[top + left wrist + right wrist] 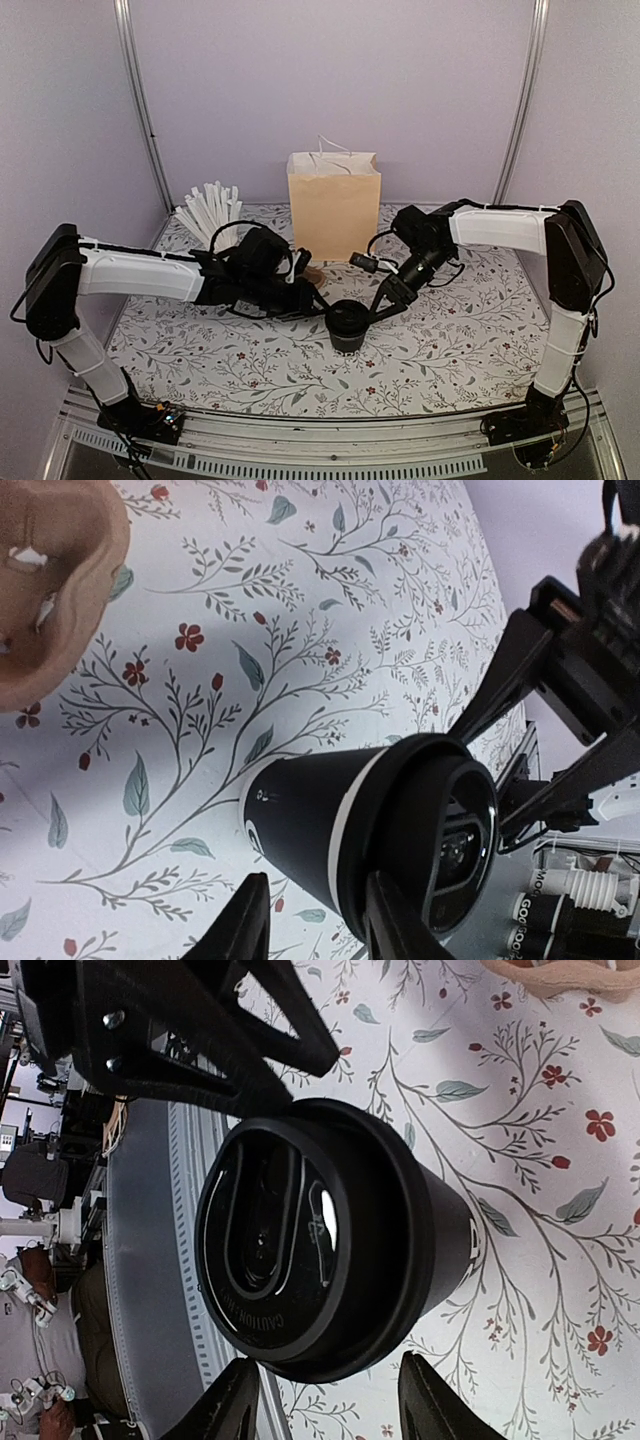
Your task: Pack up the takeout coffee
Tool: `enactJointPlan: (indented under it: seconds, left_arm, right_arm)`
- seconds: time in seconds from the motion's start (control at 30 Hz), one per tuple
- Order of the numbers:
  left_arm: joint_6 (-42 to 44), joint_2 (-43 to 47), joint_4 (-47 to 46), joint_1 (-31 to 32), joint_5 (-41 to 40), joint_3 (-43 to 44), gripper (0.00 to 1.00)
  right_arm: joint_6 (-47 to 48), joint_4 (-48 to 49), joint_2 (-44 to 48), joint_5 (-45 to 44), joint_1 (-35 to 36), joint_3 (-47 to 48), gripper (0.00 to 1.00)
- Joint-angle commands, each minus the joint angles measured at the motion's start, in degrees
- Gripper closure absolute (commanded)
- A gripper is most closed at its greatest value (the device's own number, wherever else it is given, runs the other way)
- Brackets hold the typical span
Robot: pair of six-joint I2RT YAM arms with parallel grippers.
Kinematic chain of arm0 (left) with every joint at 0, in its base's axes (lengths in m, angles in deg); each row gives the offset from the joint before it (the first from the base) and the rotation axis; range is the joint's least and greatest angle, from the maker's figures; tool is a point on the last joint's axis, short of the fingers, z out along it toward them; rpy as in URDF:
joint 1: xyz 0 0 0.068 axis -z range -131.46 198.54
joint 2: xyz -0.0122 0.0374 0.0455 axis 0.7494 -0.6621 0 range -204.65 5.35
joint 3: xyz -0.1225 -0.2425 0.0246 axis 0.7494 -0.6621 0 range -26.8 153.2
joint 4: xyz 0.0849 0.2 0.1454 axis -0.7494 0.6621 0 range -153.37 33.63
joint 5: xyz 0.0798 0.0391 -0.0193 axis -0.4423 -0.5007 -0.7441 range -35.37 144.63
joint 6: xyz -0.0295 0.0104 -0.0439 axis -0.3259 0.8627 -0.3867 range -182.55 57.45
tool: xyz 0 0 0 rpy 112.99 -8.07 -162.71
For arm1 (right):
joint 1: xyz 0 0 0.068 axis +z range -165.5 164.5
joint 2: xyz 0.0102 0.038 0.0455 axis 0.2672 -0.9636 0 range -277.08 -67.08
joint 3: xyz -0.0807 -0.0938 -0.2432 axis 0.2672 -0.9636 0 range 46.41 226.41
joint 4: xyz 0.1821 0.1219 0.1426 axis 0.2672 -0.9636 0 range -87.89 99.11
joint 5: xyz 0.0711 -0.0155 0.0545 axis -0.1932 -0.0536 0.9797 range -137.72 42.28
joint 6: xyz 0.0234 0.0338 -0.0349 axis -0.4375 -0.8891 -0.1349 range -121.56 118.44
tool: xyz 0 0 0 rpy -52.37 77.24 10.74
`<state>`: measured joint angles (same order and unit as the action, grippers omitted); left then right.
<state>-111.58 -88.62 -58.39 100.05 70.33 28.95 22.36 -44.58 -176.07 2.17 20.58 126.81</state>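
The takeout coffee, a black cup (348, 327) with its black lid on, stands upright on the flowered table between both grippers. My left gripper (318, 298) is at its left and my right gripper (378, 308) is at its right. In the left wrist view the cup (330, 825) lies just beyond my open left gripper (315, 925), and one finger (388, 925) overlaps the lid's rim. In the right wrist view the lid (300, 1250) fills the middle, just beyond my open right gripper (330, 1405). Neither gripper holds it.
A tan paper bag (335, 205) stands open behind the cup. A white cup of white sticks (210, 212) is at the back left. The brown pulp carrier (312, 270) lies near the bag, partly hidden by my left arm; it also shows in the left wrist view (50, 590).
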Motion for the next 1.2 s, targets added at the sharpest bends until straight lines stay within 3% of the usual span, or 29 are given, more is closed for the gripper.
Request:
enactJointPlan:
  seconds: [0.0,0.27,0.57,0.87,1.17]
  left_arm:
    - [3.12,-2.23,-1.2,-1.34,0.25,2.86,0.65]
    - [4.31,-3.84,-1.13,-1.58,1.93,5.3,0.65]
    - [1.42,4.63,2.82,-1.58,-2.9,0.49,0.62]
    - [-7.77,6.17,-8.75,-1.56,5.26,-8.68,0.63]
    - [-8.8,3.78,-12.75,-1.5,7.31,-8.12,0.63]
  right_arm:
    - [1.04,0.29,3.36,1.71,0.75,-2.13,0.5]
    - [1.37,0.62,5.02,1.74,0.82,-4.11,0.49]
    - [1.18,0.43,5.56,0.72,-0.3,-4.34,0.5]
    - [-1.83,2.15,3.14,-0.56,-2.98,-0.74,0.57]
    - [-2.69,1.92,-1.14,0.37,-3.2,2.19,0.6]
